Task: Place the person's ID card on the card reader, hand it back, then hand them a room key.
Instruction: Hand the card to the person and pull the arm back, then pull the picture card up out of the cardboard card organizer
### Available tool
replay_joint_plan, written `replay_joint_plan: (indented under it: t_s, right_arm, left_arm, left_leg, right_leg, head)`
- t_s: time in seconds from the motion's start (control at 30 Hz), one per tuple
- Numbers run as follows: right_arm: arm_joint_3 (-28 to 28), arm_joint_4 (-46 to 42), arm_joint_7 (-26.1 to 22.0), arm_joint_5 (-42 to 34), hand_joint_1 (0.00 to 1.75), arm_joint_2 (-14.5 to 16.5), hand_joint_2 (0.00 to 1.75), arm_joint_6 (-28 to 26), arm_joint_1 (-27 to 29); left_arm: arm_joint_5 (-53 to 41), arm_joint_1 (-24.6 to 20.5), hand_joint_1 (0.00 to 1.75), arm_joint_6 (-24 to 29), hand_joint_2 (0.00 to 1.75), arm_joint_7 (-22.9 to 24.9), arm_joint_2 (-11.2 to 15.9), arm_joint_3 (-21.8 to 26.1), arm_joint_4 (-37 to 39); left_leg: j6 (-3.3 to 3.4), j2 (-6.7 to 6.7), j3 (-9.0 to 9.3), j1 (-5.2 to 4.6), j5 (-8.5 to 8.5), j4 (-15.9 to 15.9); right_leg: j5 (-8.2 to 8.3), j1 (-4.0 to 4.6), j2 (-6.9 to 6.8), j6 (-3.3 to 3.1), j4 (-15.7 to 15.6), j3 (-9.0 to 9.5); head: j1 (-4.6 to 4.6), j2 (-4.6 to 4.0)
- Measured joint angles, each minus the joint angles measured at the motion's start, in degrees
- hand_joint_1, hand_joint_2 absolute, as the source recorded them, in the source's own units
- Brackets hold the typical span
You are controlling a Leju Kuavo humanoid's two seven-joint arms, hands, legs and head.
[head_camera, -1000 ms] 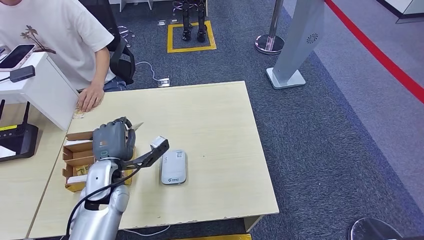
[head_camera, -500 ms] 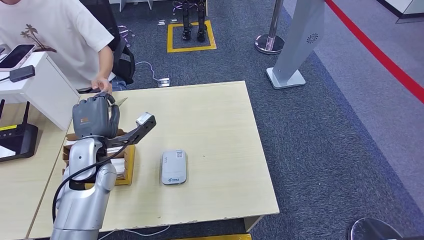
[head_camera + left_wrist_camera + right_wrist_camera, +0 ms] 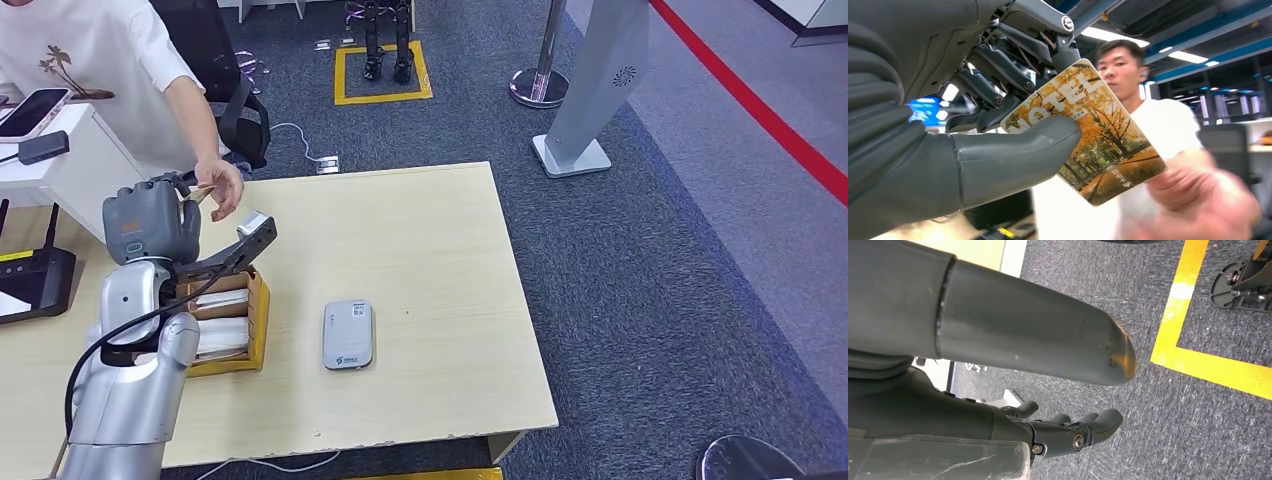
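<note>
Your left hand (image 3: 150, 222) pinches the room key (image 3: 1088, 135), person's hand (image 3: 222, 186) right at it; right hand (image 3: 1038, 390) hangs empty, fingers apart.

- The left hand (image 3: 963, 125) looks like matt grey plastic, its thumb smooth, its darker fingers (image 3: 998, 65) jointed with small metal pins.
- The room key (image 3: 1093, 135) it pinches is a glossy printed card showing autumn trees.
- The left arm (image 3: 140, 390) is smooth silver with a soft sheen.
- The table (image 3: 430, 250) has a pale wood-grain top, smooth and matt.
- The card reader (image 3: 348, 334) is smooth light-grey plastic.
- The floor carpet (image 3: 650, 260) is rough grey weave.
- The person's shirt (image 3: 110, 70) is soft white cloth.
</note>
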Motion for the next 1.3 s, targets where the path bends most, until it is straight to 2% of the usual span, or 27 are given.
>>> replay_joint_plan:
  t_s: [0.13, 0.37, 0.7, 0.73, 0.87, 0.9, 1.03, 1.3]
  right_arm:
    - [0.0, 0.0, -0.1, -0.3, 0.00, 0.0, 0.00, 0.0, 0.0]
    - [0.0, 0.0, -0.1, -0.7, 0.00, 0.0, 0.00, -0.1, 0.0]
    - [0.0, 0.0, -0.2, -1.0, 0.00, 0.0, 0.00, -0.1, 0.0]
    - [0.0, 0.0, -0.2, -1.0, 0.00, 0.0, 0.00, -0.2, 0.0]
    - [0.0, 0.0, -0.4, -1.2, 0.00, 0.0, 0.00, -0.3, 0.0]
    - [0.0, 0.0, -0.5, -1.3, 0.00, 0.0, 0.00, -0.3, 0.0]
    - [0.0, 0.0, -0.5, -1.4, 0.00, 0.0, 0.00, -0.3, 0.0]
    - [0.0, 0.0, -0.5, -2.0, 0.00, 0.0, 0.00, -0.3, 0.0]
  left_arm:
    - [0.0, -1.3, 1.75, -0.9, 1.75, 1.4, 3.2, 0.4, 1.7]
    - [0.0, -2.7, 1.75, -1.8, 1.75, 2.1, 7.2, 1.3, 3.7]
    - [0.0, -2.8, 1.75, -2.1, 1.75, 2.1, 8.9, 1.3, 4.1]
    - [0.0, -2.8, 1.69, -2.1, 1.75, 2.1, 8.9, 1.3, 4.2]
    - [0.0, -2.8, 0.06, -2.1, 1.75, 2.2, 9.0, 1.3, 4.1]
    - [0.0, -2.8, 0.00, -2.1, 1.75, 2.3, 9.0, 1.3, 4.1]
    - [0.0, -2.9, 0.00, -2.1, 0.00, 2.7, 9.2, 1.3, 4.1]
    - [0.0, -3.0, 0.00, -2.0, 0.00, 2.9, 9.2, 1.2, 3.3]
  left_leg:
    - [0.00, 0.00, 0.00, 0.00, 0.00, 0.0]
    - [0.00, 0.00, 0.00, -0.01, 0.00, 0.0]
    - [0.00, 0.00, -0.01, 0.00, 0.00, 0.0]
    - [0.00, 0.00, -0.01, 0.00, 0.00, 0.0]
    - [0.00, 0.00, -0.01, 0.00, 0.00, 0.0]
    - [0.00, 0.00, 0.00, 0.00, 0.00, 0.0]
    - [0.00, 0.00, 0.00, 0.00, 0.00, 0.0]
    - [0.00, 0.00, 0.00, 0.00, 0.00, 0.0]
  right_leg:
    - [0.00, 0.00, 0.00, 0.00, 0.0, 0.00]
    - [0.00, 0.00, 0.00, 0.00, 0.0, 0.00]
    - [0.00, 0.00, 0.00, 0.00, 0.0, 0.00]
    - [0.00, 0.00, 0.00, 0.00, 0.0, 0.00]
    - [0.00, 0.00, 0.00, 0.00, 0.0, 0.00]
    - [0.00, 0.00, 0.00, 0.00, 0.0, 0.00]
    - [0.00, 0.00, 0.00, 0.00, 0.0, 0.00]
    - [0.00, 0.00, 0.00, 0.00, 0.0, 0.00]
  head:
    - [0.00, 0.00]
    - [0.01, 0.00]
    - [0.00, 0.00]
    - [0.00, 0.00]
    - [0.02, 0.00]
    - [0.02, 0.00]
    - [0.00, 0.00]
    - [0.00, 0.00]
